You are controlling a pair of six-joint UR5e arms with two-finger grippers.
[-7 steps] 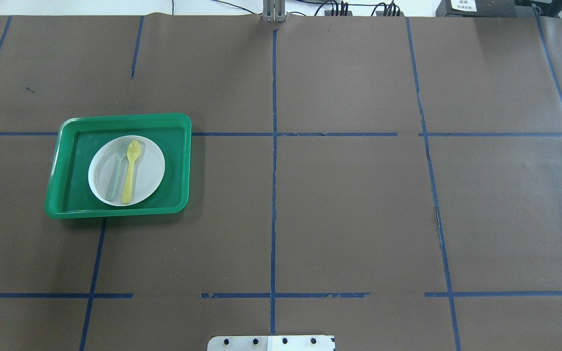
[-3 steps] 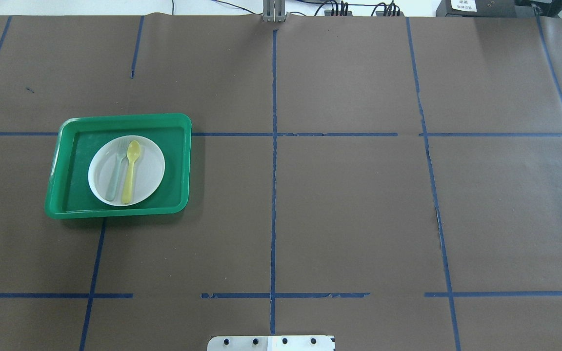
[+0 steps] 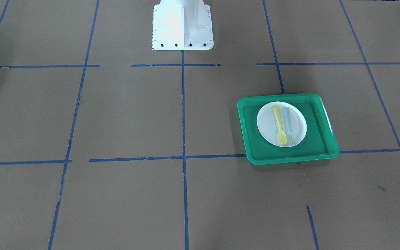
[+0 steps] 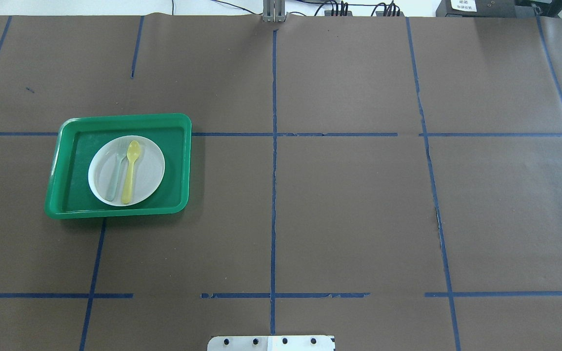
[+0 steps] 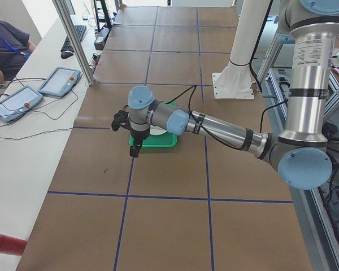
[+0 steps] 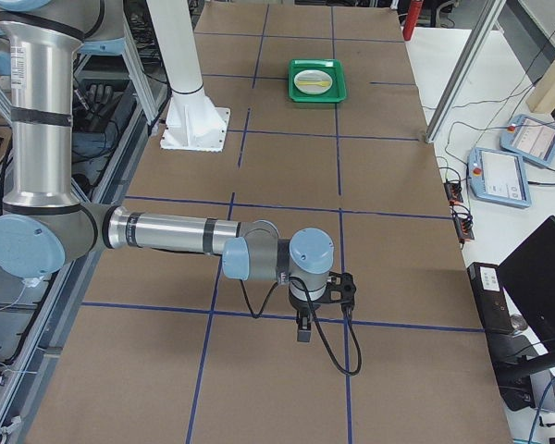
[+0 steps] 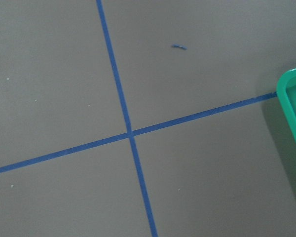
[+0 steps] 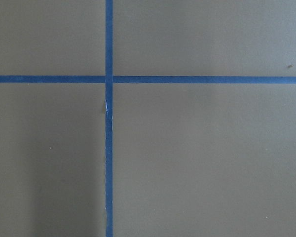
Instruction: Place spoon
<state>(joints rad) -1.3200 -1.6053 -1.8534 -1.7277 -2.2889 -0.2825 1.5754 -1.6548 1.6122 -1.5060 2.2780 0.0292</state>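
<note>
While the yellow spoon (image 4: 130,171) lies flat on the white plate (image 4: 150,165), just beside the pale fork (image 4: 115,170) and parallel to it, the plate sits in the green tray (image 4: 178,165) on the table (image 4: 349,204). The left gripper (image 5: 135,149) hangs just beyond the tray's outer side. The right gripper (image 6: 302,331) hangs well apart. I cannot tell how wide either pair of jaws stands.
</note>
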